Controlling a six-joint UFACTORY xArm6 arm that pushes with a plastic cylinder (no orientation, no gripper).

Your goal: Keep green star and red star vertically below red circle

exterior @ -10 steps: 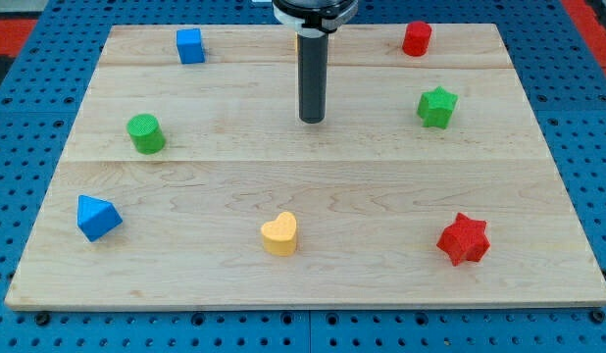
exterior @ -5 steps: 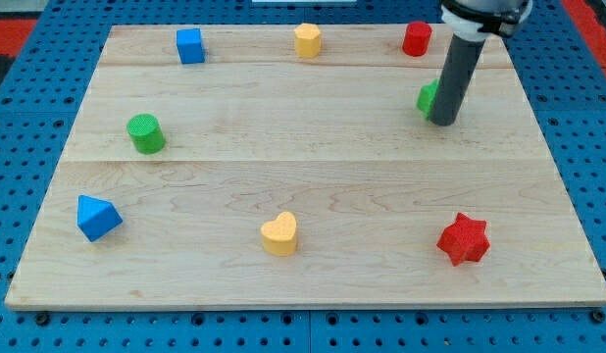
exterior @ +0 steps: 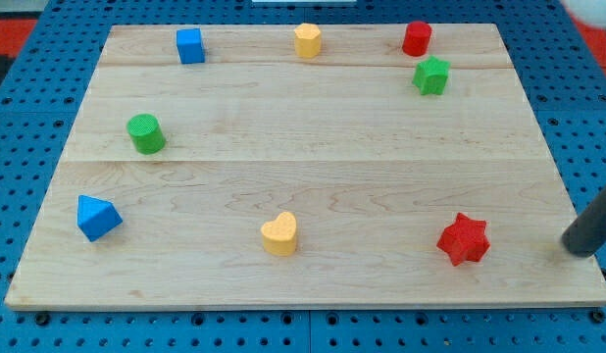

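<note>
The red circle [exterior: 416,38] stands at the view's top right of the wooden board. The green star [exterior: 431,75] lies just below it, slightly to its right, close but apart. The red star [exterior: 464,239] lies at the view's bottom right, far below both and a little further right. My tip [exterior: 579,252] is moving near the board's right edge at the bottom right, to the right of the red star with a clear gap between them.
A blue cube [exterior: 189,45] and a yellow cylinder-like block [exterior: 307,40] stand along the top. A green cylinder [exterior: 145,133] is at the left. A blue triangle [exterior: 96,218] is at the bottom left, and a yellow heart [exterior: 279,234] at the bottom middle.
The tip swept from the board's top middle to the right, pushed the green star up toward the red circle, then moved down to the bottom right beside the red star.
</note>
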